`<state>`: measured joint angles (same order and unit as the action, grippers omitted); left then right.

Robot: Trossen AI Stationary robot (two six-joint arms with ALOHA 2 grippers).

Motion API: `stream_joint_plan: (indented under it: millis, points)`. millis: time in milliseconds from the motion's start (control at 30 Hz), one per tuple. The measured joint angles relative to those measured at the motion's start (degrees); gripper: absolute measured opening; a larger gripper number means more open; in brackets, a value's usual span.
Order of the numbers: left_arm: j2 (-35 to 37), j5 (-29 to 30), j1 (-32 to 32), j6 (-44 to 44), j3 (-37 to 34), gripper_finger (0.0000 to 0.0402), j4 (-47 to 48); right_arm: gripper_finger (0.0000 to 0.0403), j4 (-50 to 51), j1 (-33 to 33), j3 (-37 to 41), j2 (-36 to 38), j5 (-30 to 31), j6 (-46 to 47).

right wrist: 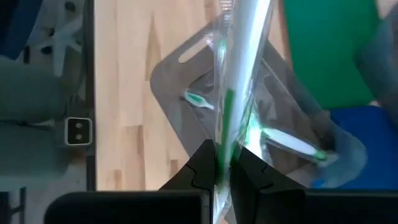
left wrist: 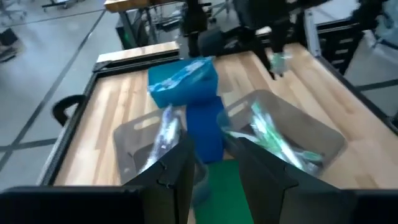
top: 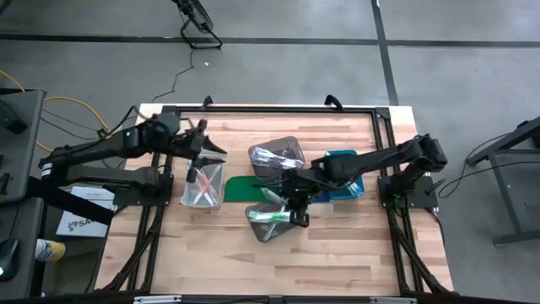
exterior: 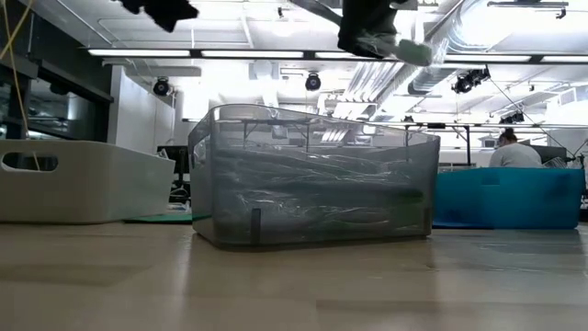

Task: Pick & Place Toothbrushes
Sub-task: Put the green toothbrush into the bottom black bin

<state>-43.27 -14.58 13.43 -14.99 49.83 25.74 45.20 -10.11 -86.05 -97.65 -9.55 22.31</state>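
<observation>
High view: at mid-frame the right gripper [top: 297, 205] hangs over a grey bin [top: 272, 223] of toothbrushes [top: 268, 217] on the worktop [top: 337, 253]. The left gripper [top: 205, 158], left of centre, is above a clear bin [top: 202, 185].

Low view: a grey bin fills the centre.

Left wrist view: its fingers [left wrist: 171, 171] stand spread, holding nothing.

Right wrist view: its fingers [right wrist: 202, 168] pinch a wrapped toothbrush [right wrist: 239, 74] over the grey bin.

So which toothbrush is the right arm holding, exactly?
Start at the wooden table and find the grey bin nearest its front edge. Just above it hangs the right gripper, jaws shut on a clear-wrapped, green-accented toothbrush; the other toothbrushes lie in bins.
</observation>
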Motion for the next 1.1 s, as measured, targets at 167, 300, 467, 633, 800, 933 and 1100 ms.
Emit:
stream_joint_plan:
  millis: [167,300,467,633,800,933,1100]
  points:
    - [4.06,0.06,-2.07,0.49,-4.31,0.0115,-0.49,0.0017,7.67,0.7,-7.98,-4.97,-0.66,-0.2]
    - [4.63,0.08,-3.48,0.68,-4.7,0.0115,-0.59,0.0017,14.54,1.29,-16.19,-9.66,0.22,-3.31]
    - [4.51,0.17,-3.74,-0.15,-4.75,0.0115,-1.84,0.0017,18.49,1.98,-20.79,-15.18,0.43,-10.9]
    - [4.44,0.14,-3.72,-0.59,-4.75,0.0115,-2.33,0.0018,21.78,1.76,-21.02,-18.38,0.78,-14.8]
    - [4.44,-0.1,-3.72,-0.73,-4.75,0.0115,-2.21,0.0019,24.6,1.48,-20.99,-20.03,2.05,-14.88]
    - [4.44,-0.1,-3.72,-0.17,-4.75,0.0115,-2.21,0.0019,23.77,1.41,-21.02,-20.46,1.97,-14.34]
    - [4.44,-0.12,-3.72,-0.17,-4.75,0.0115,-2.19,0.002,22.08,1.03,-21.01,-21.16,1.81,-11.73]
